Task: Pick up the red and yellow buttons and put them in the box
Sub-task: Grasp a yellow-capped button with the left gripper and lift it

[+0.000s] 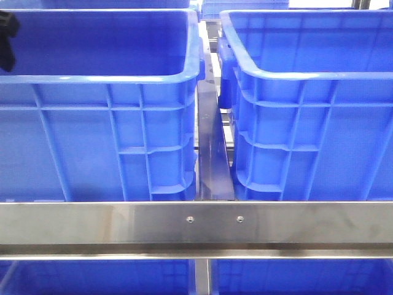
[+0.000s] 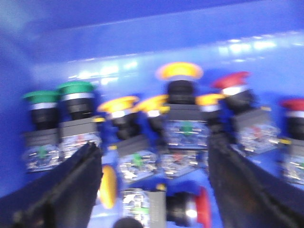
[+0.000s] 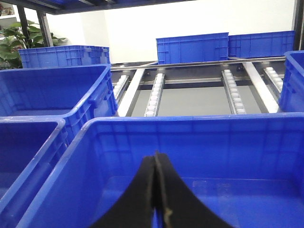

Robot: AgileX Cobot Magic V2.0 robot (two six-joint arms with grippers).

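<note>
**Left fingers spread over the buttons, right fingers pressed together above a bin**

Front view: two blue crates fill the picture, the left crate and the right crate, side by side with a narrow metal divider between them. A steel rail runs across in front of both. A dark part of the left arm shows at the far left edge above the left crate's rim. No buttons or fingertips can be made out here.

Left wrist view: the picture is blurred. The left gripper is spread wide, its two dark fingers well apart and holding nothing. Between and just beyond them stand the push buttons on the blue crate floor. A yellow button stands upright roughly midway between the fingers, further yellow buttons next to it. A red button stands beyond the far finger, and two green buttons beyond the other. Close between the fingertips a red button on its side lies by a tipped yellow button.

Right wrist view: the right gripper has its fingers pressed flat together with nothing between them. They hang over the inside of a blue bin, whose visible floor is bare. Other blue bins and a roller track lie beyond.
</note>
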